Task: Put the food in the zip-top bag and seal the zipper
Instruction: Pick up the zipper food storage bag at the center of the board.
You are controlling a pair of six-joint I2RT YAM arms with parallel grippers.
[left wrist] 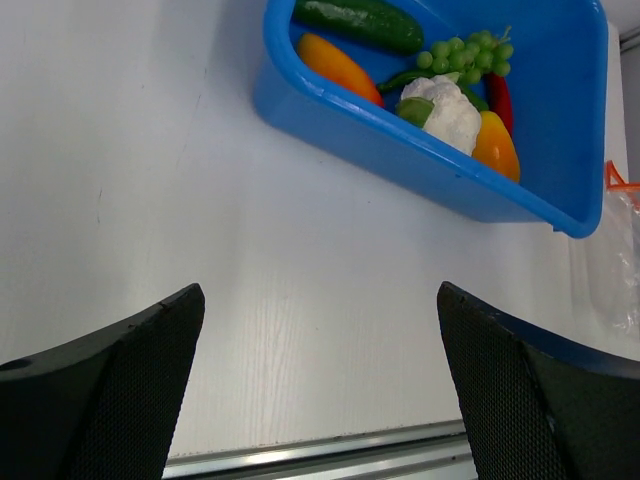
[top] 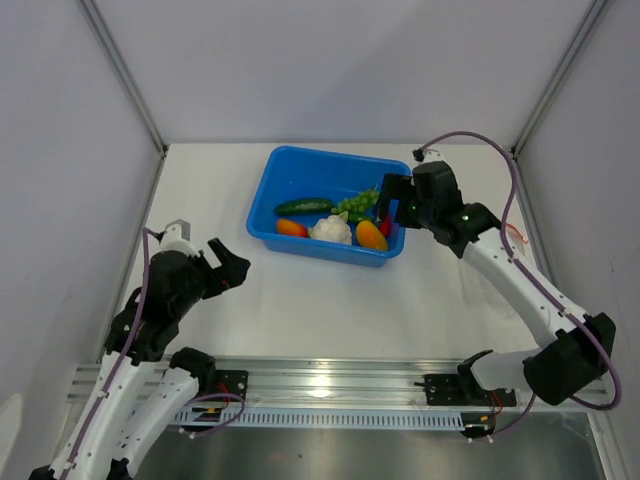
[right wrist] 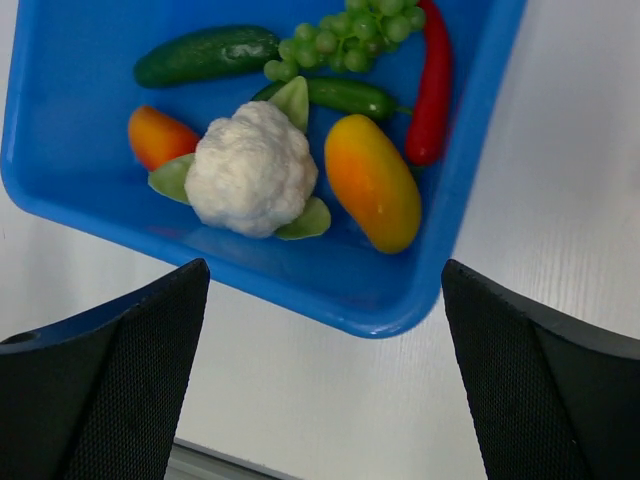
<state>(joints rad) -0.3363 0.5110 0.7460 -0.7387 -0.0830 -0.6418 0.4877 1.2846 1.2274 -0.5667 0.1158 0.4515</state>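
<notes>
Currently both sets of jaws gape, empty. Right gripper (top: 392, 203) hovers over the right end of the tub (top: 262, 215), where the food (right wrist: 250, 170) lies; left gripper (top: 235, 268) hangs above the table (top: 300, 300); the bag (left wrist: 612, 250) lies beside the tub.

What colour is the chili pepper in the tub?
Red. The chili shows best in the right wrist view.

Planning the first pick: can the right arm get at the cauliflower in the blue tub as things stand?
Probably yes: the right gripper hangs open above the blue tub, and the cauliflower lies uncovered, though the yellow-orange fruit sits close beside it.
</notes>
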